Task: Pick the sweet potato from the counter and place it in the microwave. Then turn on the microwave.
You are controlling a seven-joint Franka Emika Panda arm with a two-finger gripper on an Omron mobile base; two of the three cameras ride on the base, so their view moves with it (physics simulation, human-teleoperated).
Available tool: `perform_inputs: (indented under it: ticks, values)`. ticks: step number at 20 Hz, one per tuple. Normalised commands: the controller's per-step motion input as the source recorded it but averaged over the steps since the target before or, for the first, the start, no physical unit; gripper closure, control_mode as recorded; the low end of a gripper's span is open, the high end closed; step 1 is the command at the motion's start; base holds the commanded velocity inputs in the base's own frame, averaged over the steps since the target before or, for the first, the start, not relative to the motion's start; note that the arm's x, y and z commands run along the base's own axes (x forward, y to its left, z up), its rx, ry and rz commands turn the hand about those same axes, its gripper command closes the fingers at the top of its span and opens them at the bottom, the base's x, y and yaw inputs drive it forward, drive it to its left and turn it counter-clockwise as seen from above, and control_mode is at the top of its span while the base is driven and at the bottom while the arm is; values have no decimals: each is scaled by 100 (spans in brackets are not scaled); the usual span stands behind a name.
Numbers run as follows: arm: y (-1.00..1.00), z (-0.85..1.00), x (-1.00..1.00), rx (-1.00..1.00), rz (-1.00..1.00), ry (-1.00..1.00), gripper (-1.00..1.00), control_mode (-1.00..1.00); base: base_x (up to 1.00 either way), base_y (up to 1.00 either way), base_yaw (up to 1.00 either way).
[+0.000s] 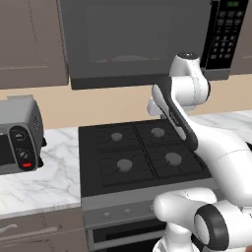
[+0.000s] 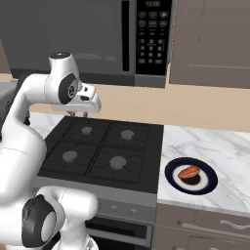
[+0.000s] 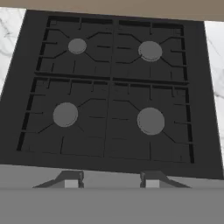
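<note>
Above the black stovetop (image 3: 112, 87), the gripper (image 2: 80, 114) hangs with its fingers spread and nothing between them.
Well to the right, the sweet potato (image 2: 189, 172) lies on a dark blue plate (image 2: 172, 181) on the marble counter (image 2: 215, 146); the microwave (image 2: 88, 39) overhead is closed.

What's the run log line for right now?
gripper open, above stovetop | sweet potato on plate | microwave closed
</note>
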Motion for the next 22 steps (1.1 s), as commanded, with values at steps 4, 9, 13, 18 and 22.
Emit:
perform_inputs:
  ticks: [4, 9, 13, 18, 22]
  values:
    - [-2, 0, -13, 1, 0, -7, -100, -100, 0, 0, 0]
    - [-25, 7, -19, 2, 0, -17, -100, -100, 0, 0, 0]
    - [-36, 26, 0, 1, -3, -16, -100, -100, 0, 0, 0]
    - [-47, 39, 0, 1, -4, -18, -100, -100, 0, 0, 0]
    - [-46, 41, 4, 2, -4, -12, -100, -100, 0, 0, 0]
